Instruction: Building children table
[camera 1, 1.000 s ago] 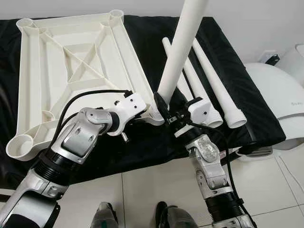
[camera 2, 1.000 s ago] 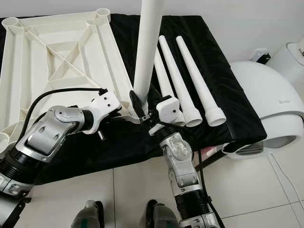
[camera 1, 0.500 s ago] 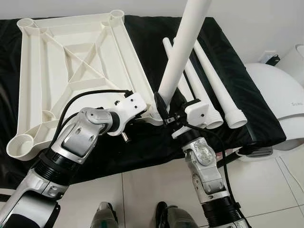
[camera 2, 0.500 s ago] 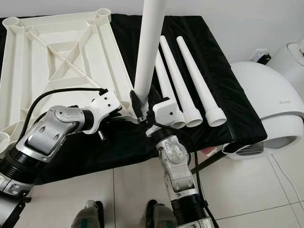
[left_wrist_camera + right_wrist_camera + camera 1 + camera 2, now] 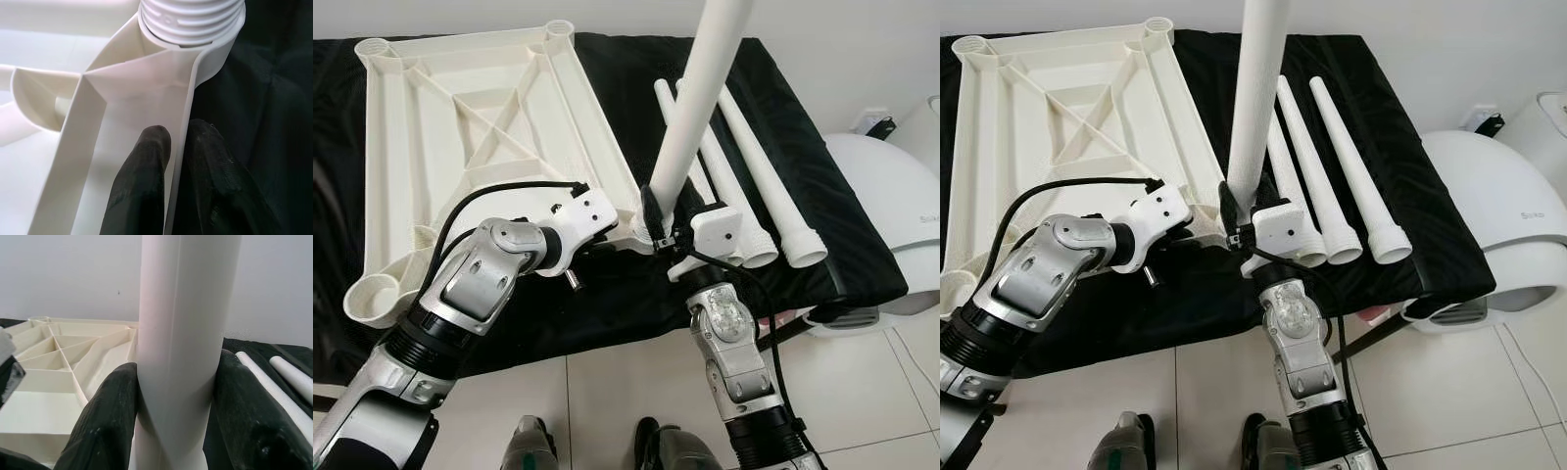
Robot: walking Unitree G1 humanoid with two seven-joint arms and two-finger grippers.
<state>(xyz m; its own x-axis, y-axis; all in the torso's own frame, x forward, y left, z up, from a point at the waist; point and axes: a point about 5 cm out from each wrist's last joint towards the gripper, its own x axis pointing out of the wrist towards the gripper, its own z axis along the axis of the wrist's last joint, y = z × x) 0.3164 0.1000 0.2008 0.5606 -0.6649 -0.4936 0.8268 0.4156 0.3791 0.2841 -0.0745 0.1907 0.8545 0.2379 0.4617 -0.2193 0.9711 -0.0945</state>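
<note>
Right claw (image 5: 1239, 223) clamps upright leg (image 5: 1258, 98) in corner socket; left claw (image 5: 619, 238) pinches tabletop (image 5: 460, 127) rim. My worry: cross-threading if leg tilts.

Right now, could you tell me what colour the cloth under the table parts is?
The cloth is black, clearest in the right eye view.

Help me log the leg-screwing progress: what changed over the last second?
The right hand, shut on the upright white plastic table leg, turned as its forearm swung toward the robot's left, probably twisting the leg in its corner socket. Unchanged: the left hand pinches the rim of the white ribbed plastic tabletop; three loose white legs lie on the black cloth.
</note>
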